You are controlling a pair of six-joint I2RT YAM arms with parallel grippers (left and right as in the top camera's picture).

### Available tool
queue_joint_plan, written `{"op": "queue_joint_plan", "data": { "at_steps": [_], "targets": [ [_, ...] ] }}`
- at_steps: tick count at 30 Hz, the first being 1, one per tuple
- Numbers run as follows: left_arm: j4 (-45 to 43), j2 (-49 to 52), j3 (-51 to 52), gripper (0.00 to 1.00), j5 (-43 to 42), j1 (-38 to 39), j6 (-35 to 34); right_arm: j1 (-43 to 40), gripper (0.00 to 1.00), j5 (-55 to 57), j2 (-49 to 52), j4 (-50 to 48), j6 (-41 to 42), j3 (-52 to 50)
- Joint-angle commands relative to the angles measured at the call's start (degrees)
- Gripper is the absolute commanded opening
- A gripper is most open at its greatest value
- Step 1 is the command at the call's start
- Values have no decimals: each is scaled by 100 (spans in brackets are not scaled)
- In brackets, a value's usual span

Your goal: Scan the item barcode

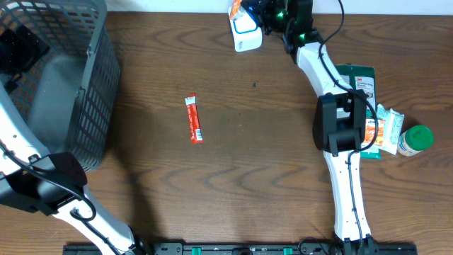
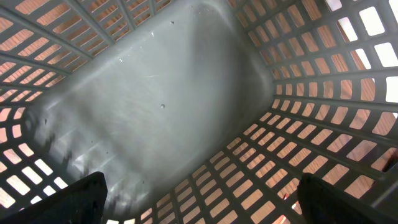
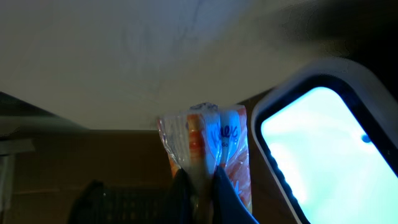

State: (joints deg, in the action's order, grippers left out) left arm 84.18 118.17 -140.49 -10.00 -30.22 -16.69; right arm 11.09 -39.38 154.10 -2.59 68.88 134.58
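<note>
Table (image 1: 241, 85): you've got dark wood grain here, matt all over.
Basket (image 1: 99, 78): grey plastic lattice; your left wrist view shows its floor smooth with a dull sheen.
Sachet (image 1: 194, 119): right of the basket, glossy red film.
Packet (image 3: 208, 134): clear crinkled plastic wrap, shiny.
Scanner (image 3: 329, 149): smooth white plastic rim, glossy lit window.

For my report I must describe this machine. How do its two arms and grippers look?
The right arm and left arm have white tube links and bulky black joints. A thin black cable runs along the right one. Green lights glow near its wrist. The left gripper has dark, blocky fingers.
</note>
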Motion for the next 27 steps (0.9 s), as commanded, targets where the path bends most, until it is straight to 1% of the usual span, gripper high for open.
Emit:
{"op": "queue_joint_plan", "data": {
  "at_steps": [1, 5, 10, 12, 14, 17, 20, 23, 25, 27],
  "targets": [
    [22, -127, -96, 98, 15, 2, -7, -90, 1, -90, -1003, 778, -1217, 37],
    [20, -127, -96, 98, 15, 2, -7, -81, 1, 570, -1963, 2734, -2828, 37],
    [20, -127, -96, 98, 15, 2, -7, -107, 1, 787, -2997, 5097, -4848, 37],
    [20, -127, -96, 98, 15, 2, -7, -109, 1, 1152, -3272, 6065, -5700, 37],
    [20, -127, -96, 98, 15, 2, -7, -107, 1, 1727, -3447, 6922, -6269, 37],
    [22, -127, -96, 98, 15, 2, -7, -109, 1, 2765, -3517, 8081, -6605, 37],
    [20, -127, -96, 98, 15, 2, -7, -122, 1, 3797, -3482, 8905, -6594, -52],
    [20, -127, -96, 98, 15, 2, -7, -166, 1, 4629, -3482, 9195, -6352, -313],
    [22, -127, -96, 98, 15, 2, -7, -201, 1, 5241, -3482, 9189, -6019, -544],
    [22, -127, -96, 98, 15, 2, -7, -240, 1, 5558, -3482, 9156, -5818, -752]
  ]
}}
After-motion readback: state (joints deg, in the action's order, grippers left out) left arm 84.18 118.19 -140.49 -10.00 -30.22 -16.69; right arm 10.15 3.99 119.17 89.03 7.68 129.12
